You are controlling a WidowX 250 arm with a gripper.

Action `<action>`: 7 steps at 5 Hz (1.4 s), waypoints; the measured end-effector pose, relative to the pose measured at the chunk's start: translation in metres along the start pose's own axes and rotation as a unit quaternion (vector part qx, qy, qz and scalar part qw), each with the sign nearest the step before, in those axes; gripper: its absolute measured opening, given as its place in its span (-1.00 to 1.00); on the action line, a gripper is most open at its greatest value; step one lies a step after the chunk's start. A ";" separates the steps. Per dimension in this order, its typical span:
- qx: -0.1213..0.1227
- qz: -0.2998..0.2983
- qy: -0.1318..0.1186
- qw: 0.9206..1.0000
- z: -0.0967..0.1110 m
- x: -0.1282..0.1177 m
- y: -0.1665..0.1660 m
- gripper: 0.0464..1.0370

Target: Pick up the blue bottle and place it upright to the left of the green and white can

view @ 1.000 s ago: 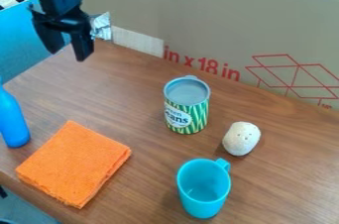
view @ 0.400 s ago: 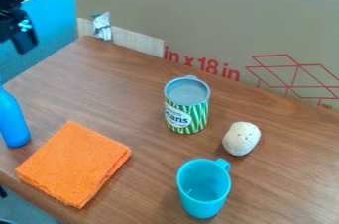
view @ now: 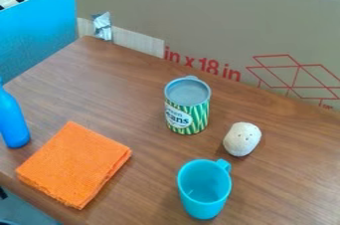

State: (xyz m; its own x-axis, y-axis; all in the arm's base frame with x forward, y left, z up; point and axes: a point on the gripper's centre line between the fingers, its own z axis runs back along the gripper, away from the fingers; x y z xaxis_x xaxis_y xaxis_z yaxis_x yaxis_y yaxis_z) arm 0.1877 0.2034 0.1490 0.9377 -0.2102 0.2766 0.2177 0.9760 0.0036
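Note:
An orange cloth (view: 74, 165) lies folded flat on the front left of the wooden table. Left of it a blue bottle (view: 12, 122) stands upright, partly cut off by the view's edge. Near the middle stands a green-and-white striped can (view: 187, 106) with a grey top. To its right rests a white, rounded object with small dark dots (view: 242, 139). A turquoise cup (view: 205, 188) is upright at the front, its handle pointing toward the back right.
A tall cardboard panel (view: 219, 25) with red print runs along the table's back edge. Silver tape (view: 102, 26) is stuck at its left end. A blue panel (view: 41, 32) stands beyond the table's left edge (view: 47, 57).
The arm and gripper have moved left from above the table's back left corner and out of the view. The cloth, bottle, can, white object and cup have stayed in place.

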 end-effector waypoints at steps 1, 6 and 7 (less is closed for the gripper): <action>-0.029 -0.025 -0.010 0.999 0.010 -0.015 -0.015 0.93; 0.049 -0.066 0.009 0.997 -0.023 0.017 -0.052 0.93; 0.059 -0.059 0.017 0.996 -0.029 0.024 -0.053 0.93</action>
State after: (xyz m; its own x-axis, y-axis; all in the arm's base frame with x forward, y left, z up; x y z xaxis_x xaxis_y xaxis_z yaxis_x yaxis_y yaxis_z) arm 0.2064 0.1452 0.1272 0.9167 -0.3237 0.2342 0.2957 0.9439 0.1469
